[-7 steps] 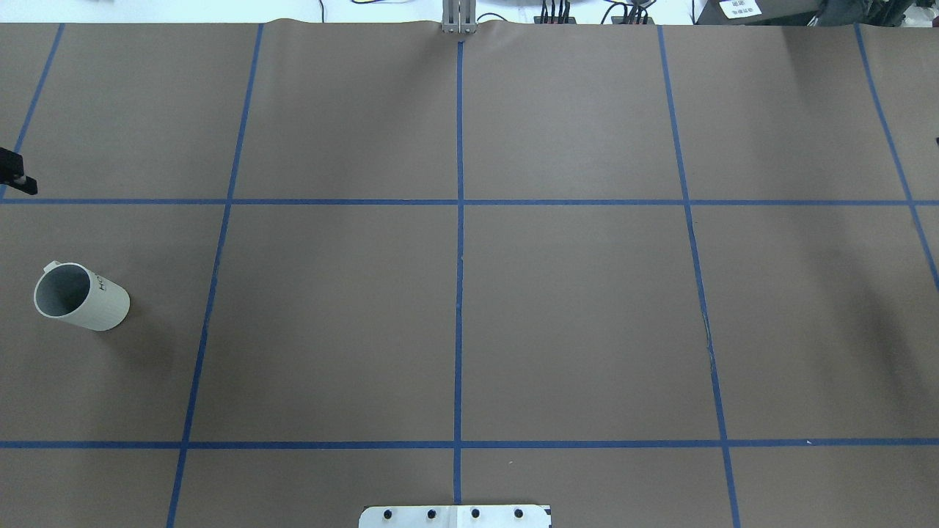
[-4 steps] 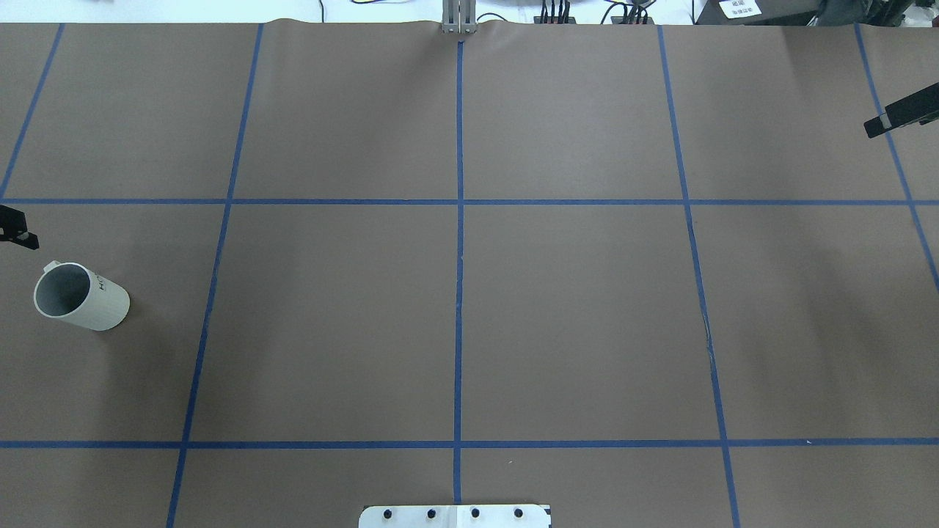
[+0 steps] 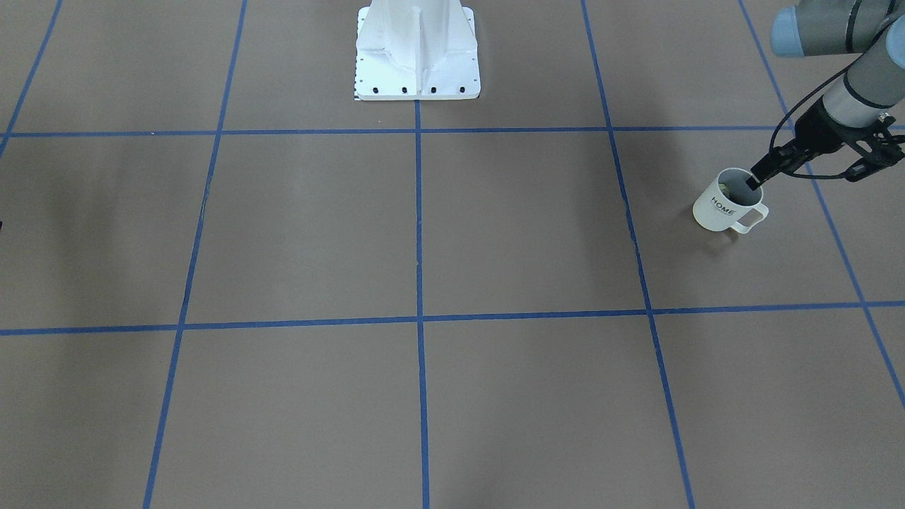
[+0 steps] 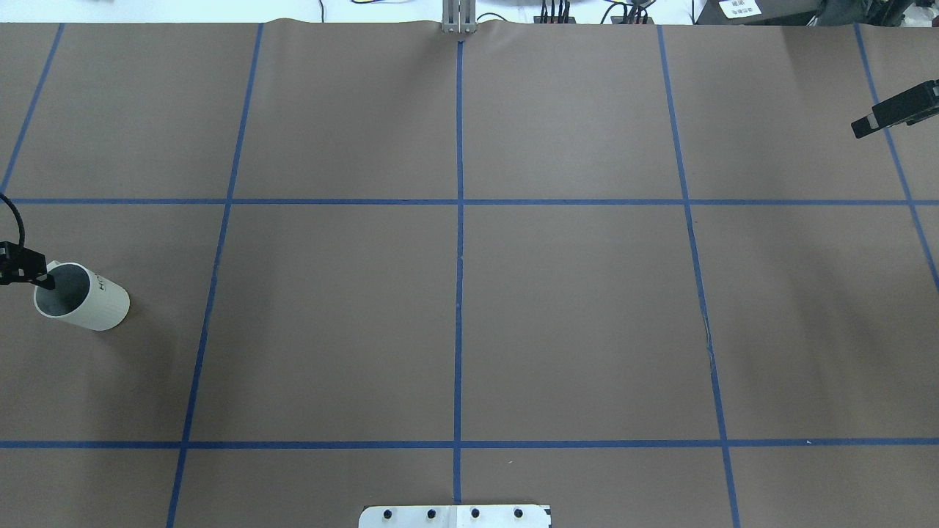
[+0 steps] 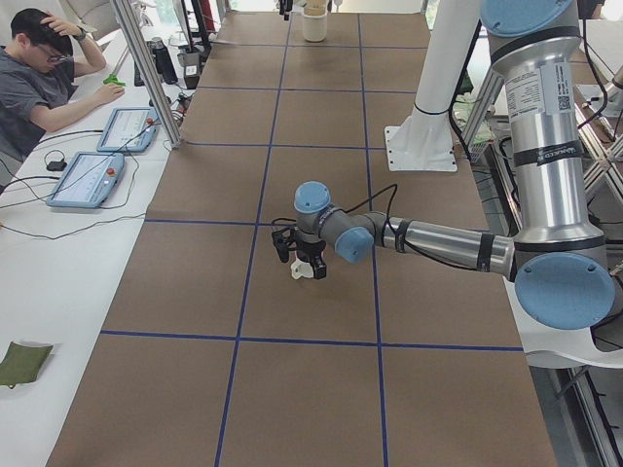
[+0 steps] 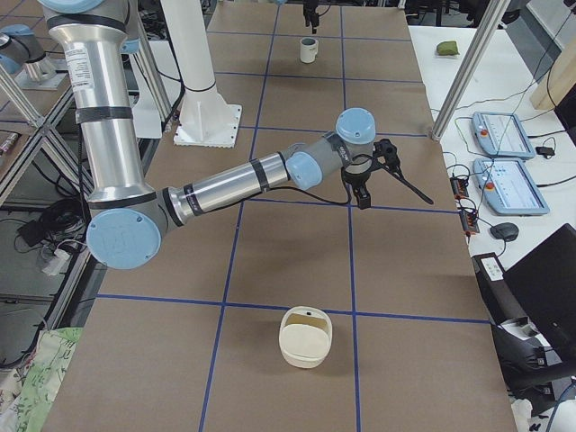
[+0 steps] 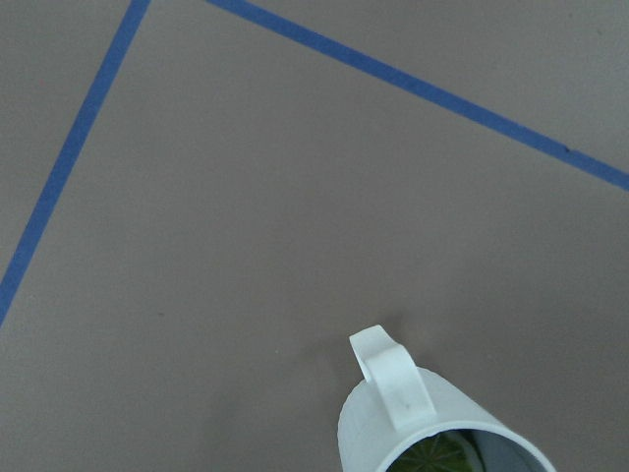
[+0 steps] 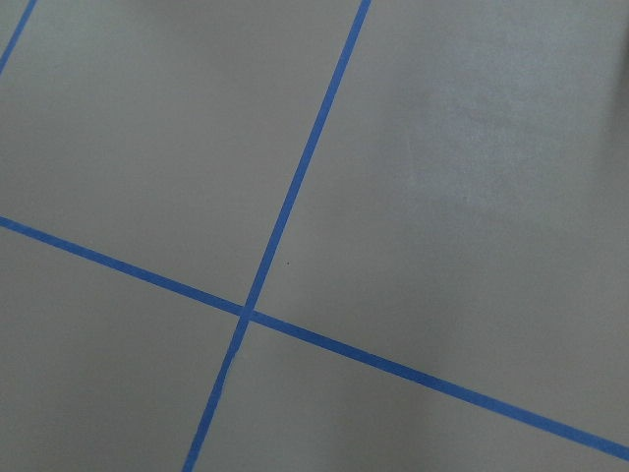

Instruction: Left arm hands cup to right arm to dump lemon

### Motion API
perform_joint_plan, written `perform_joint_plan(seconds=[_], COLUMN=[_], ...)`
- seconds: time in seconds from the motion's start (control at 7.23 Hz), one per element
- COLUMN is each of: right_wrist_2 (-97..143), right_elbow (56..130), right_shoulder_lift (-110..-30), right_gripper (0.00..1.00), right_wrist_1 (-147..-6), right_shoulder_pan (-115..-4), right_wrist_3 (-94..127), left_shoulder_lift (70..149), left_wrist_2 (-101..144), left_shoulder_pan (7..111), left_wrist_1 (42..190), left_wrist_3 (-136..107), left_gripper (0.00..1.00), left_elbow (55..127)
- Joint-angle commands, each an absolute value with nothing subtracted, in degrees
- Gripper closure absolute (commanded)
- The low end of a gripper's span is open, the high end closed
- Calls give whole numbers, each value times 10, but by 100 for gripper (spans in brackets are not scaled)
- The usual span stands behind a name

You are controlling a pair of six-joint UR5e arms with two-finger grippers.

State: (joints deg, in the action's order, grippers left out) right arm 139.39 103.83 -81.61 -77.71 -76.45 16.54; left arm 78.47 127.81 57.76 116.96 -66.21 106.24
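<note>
**Cup [image 4: 81, 297] with lemon inside, left gripper [image 4: 33, 273] at its rim**

The cup stands upright on the table [image 4: 572, 308] toward its left end, in the middle band between the two long lines of blue tape [image 4: 460, 242]. "HOME" faces the operators' edge. The handle [image 3: 751, 218] points toward the left end and away from the robot. The left wrist view looks down past the handle into the mouth, where the lemon [image 7: 437, 457] lies on the bottom as a yellow-green patch.

The left gripper sits at the rim on the handle side, and in the front-facing view its black tip overlaps the cup's mouth. Its jaws stand wide apart, but whether it touches the rim cannot be told: the wrist camera catches none of the fingers. The left arm [image 5: 438, 240] reaches out low over the table from the robot's edge.

The right gripper [image 4: 891, 111] hangs over the right part of the table, well apart from the cup, nearer the operators' edge. Its jaws are spread wide open. Its wrist camera sees only the table and a crossing of tape. The right arm [image 6: 225, 184] stretches out level above the table.

A white mount [image 3: 417, 53] is bolted at the middle of the robot's edge. A cream container [image 6: 306, 337] sits near the right end. Beyond the operators' edge a person [image 5: 39, 78] sits at a side desk with two tablets [image 5: 122, 126].
</note>
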Motion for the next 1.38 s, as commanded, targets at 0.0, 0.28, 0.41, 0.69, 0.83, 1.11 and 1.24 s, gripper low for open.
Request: perform_joint_plan(seconds=[0.0, 0.28, 0.41, 0.69, 0.83, 1.11, 1.24], right_wrist_2=[1394, 1394, 1394, 1393, 1393, 1394, 1390], right_elbow=[1039, 1039, 1039, 1039, 1039, 1040, 1037], right_shoulder_lift=[-816, -816, -816, -816, -816, -817, -810], right_gripper=[0, 0, 0, 0, 0, 0, 0], right_wrist_1=[-778, -778, -778, -777, -777, -778, -777], right_shoulder_pan=[-764, -763, -763, -763, -762, -763, -742], right_wrist_3=[166, 165, 164, 162, 161, 164, 163], left_shoulder_lift=[787, 794, 806, 813, 816, 821, 822], left_wrist_2=[1277, 1271, 1264, 1260, 1259, 1295, 1324], left_shoulder_pan=[566, 556, 555, 555, 555, 557, 573], left_wrist_1=[1170, 1170, 1170, 1171, 1171, 1167, 1163], left_wrist_3=[-663, -662, -662, -659, -662, -663, -664], left_gripper=[23, 33, 41, 68, 96, 100, 100], left_elbow=[1058, 1050, 1039, 1027, 1032, 1042, 1048])
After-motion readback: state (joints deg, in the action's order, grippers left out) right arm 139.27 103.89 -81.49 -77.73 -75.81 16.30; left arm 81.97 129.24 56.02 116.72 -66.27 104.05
